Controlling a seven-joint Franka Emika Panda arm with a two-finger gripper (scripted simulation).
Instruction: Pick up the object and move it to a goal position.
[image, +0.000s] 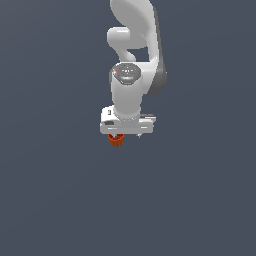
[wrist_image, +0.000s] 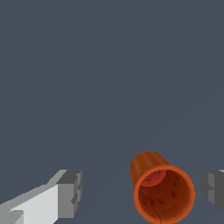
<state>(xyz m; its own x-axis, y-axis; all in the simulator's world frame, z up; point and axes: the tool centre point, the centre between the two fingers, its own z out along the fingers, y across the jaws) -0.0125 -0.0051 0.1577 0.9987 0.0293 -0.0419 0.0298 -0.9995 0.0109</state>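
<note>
The object is a small orange-red hollow cylinder, just under the white hand in the exterior view. In the wrist view the object shows its open end to the camera, and I see its inside. My gripper is open. In the wrist view the gripper has its two grey fingertips wide apart on either side of the object. The object sits nearer one fingertip, with a gap to each, and neither fingertip touches it.
A plain dark grey-blue surface fills both views. The arm's white links rise above the hand in the exterior view. No other object or marker shows.
</note>
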